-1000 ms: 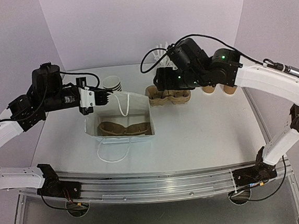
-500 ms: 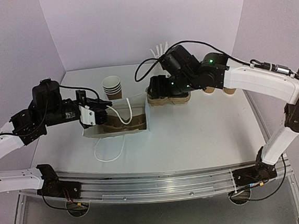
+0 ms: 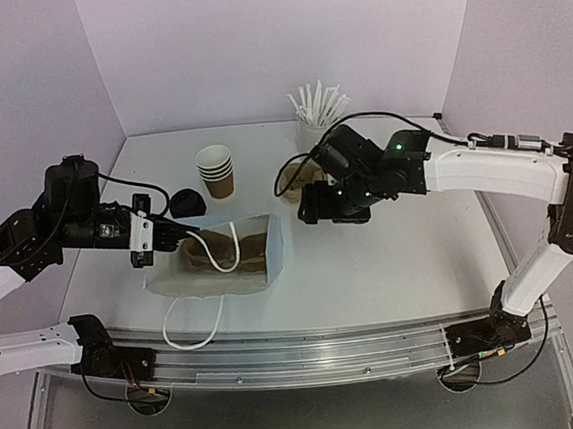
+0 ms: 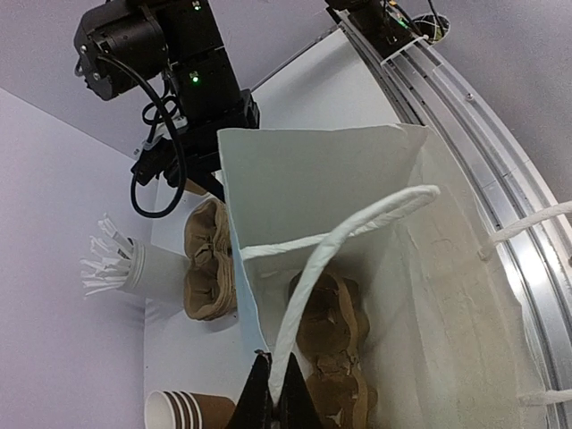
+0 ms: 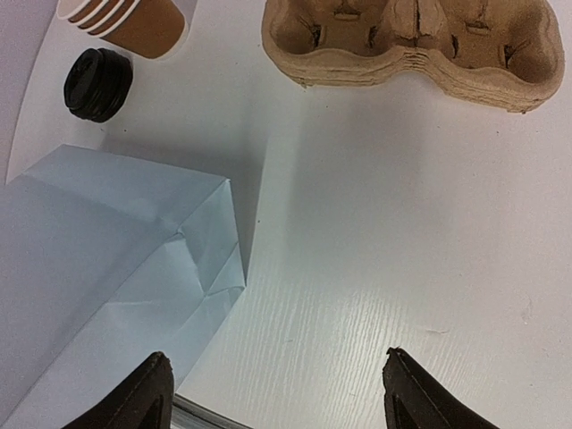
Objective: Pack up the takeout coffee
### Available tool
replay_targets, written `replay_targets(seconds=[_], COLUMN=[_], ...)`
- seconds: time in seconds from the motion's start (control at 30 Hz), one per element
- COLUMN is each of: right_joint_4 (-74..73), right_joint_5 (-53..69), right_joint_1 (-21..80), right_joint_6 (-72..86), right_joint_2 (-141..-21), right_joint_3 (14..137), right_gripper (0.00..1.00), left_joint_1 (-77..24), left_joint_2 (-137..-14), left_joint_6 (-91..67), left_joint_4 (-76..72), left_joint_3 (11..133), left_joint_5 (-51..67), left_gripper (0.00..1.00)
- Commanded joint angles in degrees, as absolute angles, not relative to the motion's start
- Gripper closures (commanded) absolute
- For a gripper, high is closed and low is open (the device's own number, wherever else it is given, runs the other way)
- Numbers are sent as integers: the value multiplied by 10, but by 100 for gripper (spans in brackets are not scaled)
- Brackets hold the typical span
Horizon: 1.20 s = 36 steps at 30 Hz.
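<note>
Left claw: pressed together, pinching the white rope handle of the paper bag. The bag sits at the near left of the desk. One pulp carrier lies inside the bag.

Right claw: spread, holding nothing, above bare desk just right of the bag. Beyond it, on the far side, a carrier stack rests on the desk.

The nested brown cups stand far of the bag, with the black lids just left of them. The stick cup stands at the far edge.
</note>
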State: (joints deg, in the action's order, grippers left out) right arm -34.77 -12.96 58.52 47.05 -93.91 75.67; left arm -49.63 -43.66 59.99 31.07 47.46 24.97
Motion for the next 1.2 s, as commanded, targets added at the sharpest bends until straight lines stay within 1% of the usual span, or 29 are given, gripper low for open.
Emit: replay_targets(seconds=[0.0, 0.17, 0.37, 0.47, 0.6, 0.67, 0.83, 0.97, 1.07, 1.17], right_joint_4=[-337, -338, -337, -320, -279, -267, -215, -133, -124, -121], right_joint_5=[-113, -117, -134, -117, -93, -106, -153, -145, -146, -189], right_joint_1=[584, 586, 596, 627, 695, 719, 767, 788, 801, 804], right_joint_6=[475, 458, 416, 355, 269, 253, 238, 227, 211, 190], right_joint_2=[-940, -916, -896, -900, -910, -913, -911, -910, -950, -992], right_joint_3=[792, 816, 845, 872, 918, 929, 911, 871, 884, 897], right_gripper=[25, 29, 30, 31, 32, 34, 36, 39, 42, 45], left_joint_1=[-500, -502, -504, -507, -515, -524, -567, -575, -579, -579], left_joint_2=[-440, -449, -462, -458, -460, -466, -492, -501, -504, -500], left_joint_6=[561, 507, 465, 438, 384, 352, 307, 274, 238, 206], left_joint_4=[334, 298, 173, 163, 171, 149, 48, 30, 45, 61], left_joint_3=[484, 479, 473, 467, 463, 456, 431, 433, 442, 447], left_joint_5=[264, 218, 91, 60, 51, 31, -71, -82, -84, -67], left_gripper=[100, 100, 100, 100, 100, 100, 100, 100, 100, 100])
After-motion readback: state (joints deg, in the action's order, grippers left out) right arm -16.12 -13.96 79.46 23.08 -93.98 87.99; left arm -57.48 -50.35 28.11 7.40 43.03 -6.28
